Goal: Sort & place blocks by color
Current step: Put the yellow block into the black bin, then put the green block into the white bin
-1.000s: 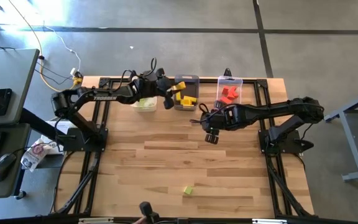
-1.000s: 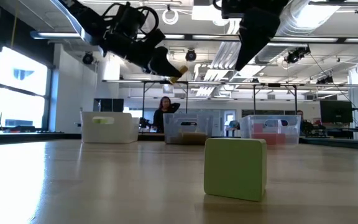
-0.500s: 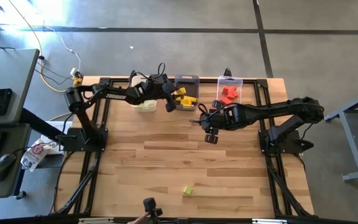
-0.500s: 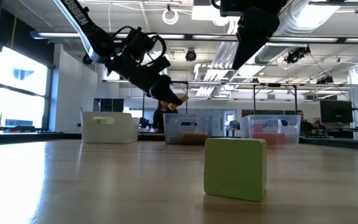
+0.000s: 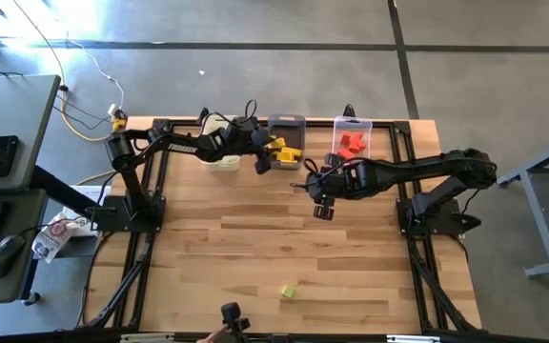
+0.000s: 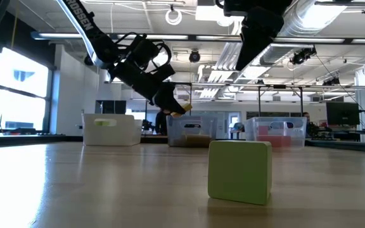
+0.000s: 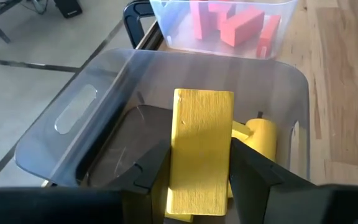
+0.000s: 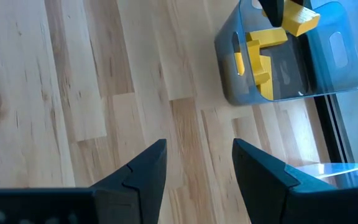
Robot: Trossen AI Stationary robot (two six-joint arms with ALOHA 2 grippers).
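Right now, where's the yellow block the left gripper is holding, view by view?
High view: yellow block at the left gripper, over the dark grey bin.
Low view: its tip pokes from the gripper's fingers, above that bin.
Left wrist view: centre, clamped between the fingers.
Right wrist view: top right, above the bin.
Shared landmark: the dark grey bin with yellow blocks.

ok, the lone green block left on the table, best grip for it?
Green block sits flat and upright on the table near the front edge, with nothing beside it. Probably come straight down from above and pinch two opposite vertical faces. The open right gripper is free; the left gripper holds a yellow block.
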